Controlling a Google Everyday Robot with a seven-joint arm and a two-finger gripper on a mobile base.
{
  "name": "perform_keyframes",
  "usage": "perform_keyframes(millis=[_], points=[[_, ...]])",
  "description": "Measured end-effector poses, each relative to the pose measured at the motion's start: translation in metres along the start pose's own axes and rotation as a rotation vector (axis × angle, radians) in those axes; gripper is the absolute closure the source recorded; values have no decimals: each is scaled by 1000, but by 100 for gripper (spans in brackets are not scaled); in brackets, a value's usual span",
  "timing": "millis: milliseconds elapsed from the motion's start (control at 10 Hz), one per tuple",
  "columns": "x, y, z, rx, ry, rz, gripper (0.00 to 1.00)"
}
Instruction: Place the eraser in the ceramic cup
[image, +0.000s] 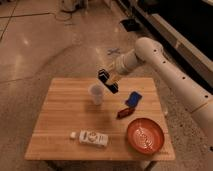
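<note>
The white ceramic cup (96, 94) stands upright on the wooden table (60, 125), near the middle of its far half. My gripper (108, 81) hangs just above and to the right of the cup's rim, at the end of the white arm (150, 55) that reaches in from the right. It is shut on the eraser (111, 86), a black oblong block with a pale stripe, held tilted with its lower end beside the cup's top.
A flat blue rectangular item (133, 98) and a small dark red object (124, 113) lie right of the cup. An orange-red bowl (145, 135) sits at the front right. A white bottle (92, 137) lies near the front edge.
</note>
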Motion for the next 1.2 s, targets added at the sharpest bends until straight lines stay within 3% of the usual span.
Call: perform_keyframes(millis=[500, 1000, 1100, 1200], points=[[-21, -3, 18, -4, -57, -35, 100], [-41, -6, 55, -25, -100, -70, 100], [-44, -7, 59, -27, -105, -75, 97], [-47, -9, 69, -29, -111, -79, 84]])
